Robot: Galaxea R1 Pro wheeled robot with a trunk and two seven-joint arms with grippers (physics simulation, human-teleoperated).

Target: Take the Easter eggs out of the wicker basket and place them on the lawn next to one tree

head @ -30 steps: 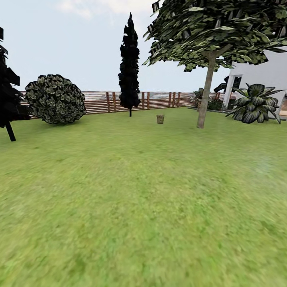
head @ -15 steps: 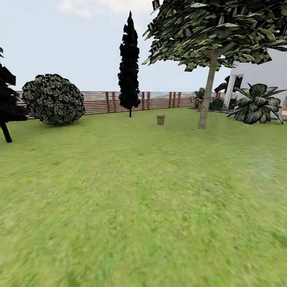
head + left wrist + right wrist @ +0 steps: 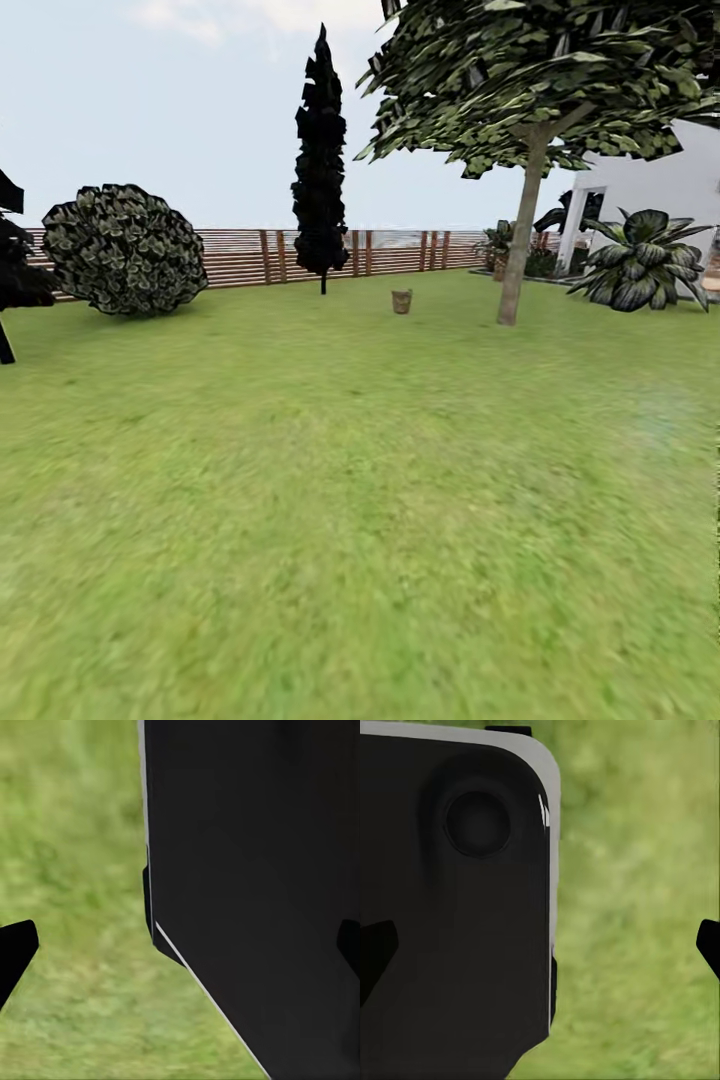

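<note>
The wicker basket point(image 3: 402, 301) is sitting far off, just above the middle of the head view, small and brown on the lawn point(image 3: 340, 520) — too distant to show whether any Easter eggs are lying inside it. Just to its right, the tree point(image 3: 522, 240) with the bare grey-beige trunk is standing near enough to look like the handy drop spot. Further out, a round bush point(image 3: 122, 250) is filling the left side, a dark cypress point(image 3: 321, 160) is rising at centre, a slatted fence point(image 3: 250, 256) is running behind them, and a broad-leaved plant point(image 3: 640, 260) is spreading in front of a white house wall point(image 3: 670, 190) at the right edge.

The left gripper point(image 3: 180, 949) and the right gripper point(image 3: 540, 945) are both showing dark fingertips at opposite frame edges — spread wide, holding nothing, hanging beside the dark robot body point(image 3: 255, 870) over grass.

By my reading, nothing is done yet: the whole stretch of grass is waiting to be crossed, then three picks and three placements.
</note>
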